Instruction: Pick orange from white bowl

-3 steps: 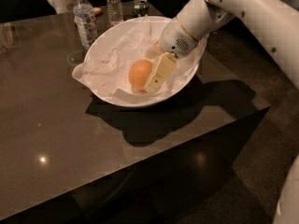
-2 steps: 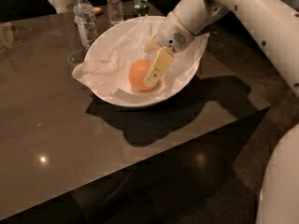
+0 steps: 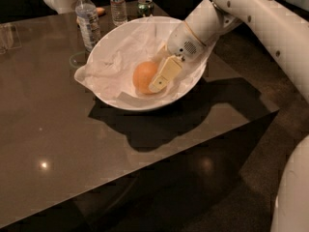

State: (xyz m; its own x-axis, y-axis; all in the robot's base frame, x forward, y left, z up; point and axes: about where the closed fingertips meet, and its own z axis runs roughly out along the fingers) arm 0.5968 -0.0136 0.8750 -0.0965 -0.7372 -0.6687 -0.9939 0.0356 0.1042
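The orange point(image 3: 143, 76) lies in the middle of the large white bowl point(image 3: 103, 42), on crumpled white paper. The bowl stands on the dark table. My gripper point(image 3: 154, 82) reaches down into the bowl from the upper right. Its cream-coloured tip lies against the right front side of the orange and covers part of it. The right side of the orange is hidden behind the gripper. The orange rests on the paper and is not lifted.
Two clear water bottles point(image 3: 88, 25) point(image 3: 117, 4) and a can point(image 3: 145, 6) stand behind the bowl. A tiny orange-tan object point(image 3: 99, 11) lies near the bottles. A clear glass point(image 3: 10, 36) stands at the far left. The table's right edge point(image 3: 270, 111) is close to my arm.
The gripper has shifted slightly down and settled closer against the orange. The orange and the bowl have stayed in place.
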